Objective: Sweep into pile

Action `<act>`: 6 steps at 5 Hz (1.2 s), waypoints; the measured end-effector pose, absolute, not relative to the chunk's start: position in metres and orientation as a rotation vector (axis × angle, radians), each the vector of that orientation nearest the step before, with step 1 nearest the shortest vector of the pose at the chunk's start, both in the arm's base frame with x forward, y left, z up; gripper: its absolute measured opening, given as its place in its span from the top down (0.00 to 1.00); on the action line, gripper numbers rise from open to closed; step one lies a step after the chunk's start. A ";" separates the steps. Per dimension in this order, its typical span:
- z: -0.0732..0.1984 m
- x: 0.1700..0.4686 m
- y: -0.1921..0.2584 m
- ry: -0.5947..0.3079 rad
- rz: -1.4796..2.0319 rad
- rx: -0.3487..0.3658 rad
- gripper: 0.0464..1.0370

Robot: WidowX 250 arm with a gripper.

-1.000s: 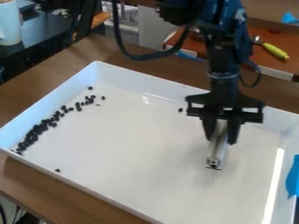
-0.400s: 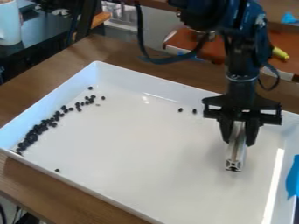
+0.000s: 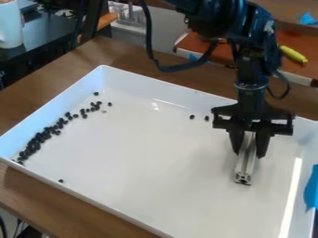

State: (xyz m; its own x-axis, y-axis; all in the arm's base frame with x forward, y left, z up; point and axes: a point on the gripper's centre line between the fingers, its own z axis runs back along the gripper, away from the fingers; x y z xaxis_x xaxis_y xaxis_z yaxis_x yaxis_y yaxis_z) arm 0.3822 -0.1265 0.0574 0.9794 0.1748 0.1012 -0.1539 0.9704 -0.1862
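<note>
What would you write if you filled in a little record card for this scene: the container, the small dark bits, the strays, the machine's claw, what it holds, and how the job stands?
container: white tray on a wooden table
dark bits: most in a long band along the tray's left side
strays: two near the far wall, one near the front edge
claw: black gripper, over the tray's right part
held: metal bar, lying flat
job: not yet one compact pile
</note>
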 end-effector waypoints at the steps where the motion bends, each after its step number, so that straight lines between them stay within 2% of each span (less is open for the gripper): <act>1: 0.058 0.384 -0.108 -0.093 0.179 -0.195 0.66; 3: 0.055 0.380 -0.051 -0.062 0.186 -0.186 0.66; 4: 0.053 0.377 -0.019 -0.073 0.219 -0.179 0.66; 6: 0.052 0.381 0.017 -0.118 0.292 -0.156 0.66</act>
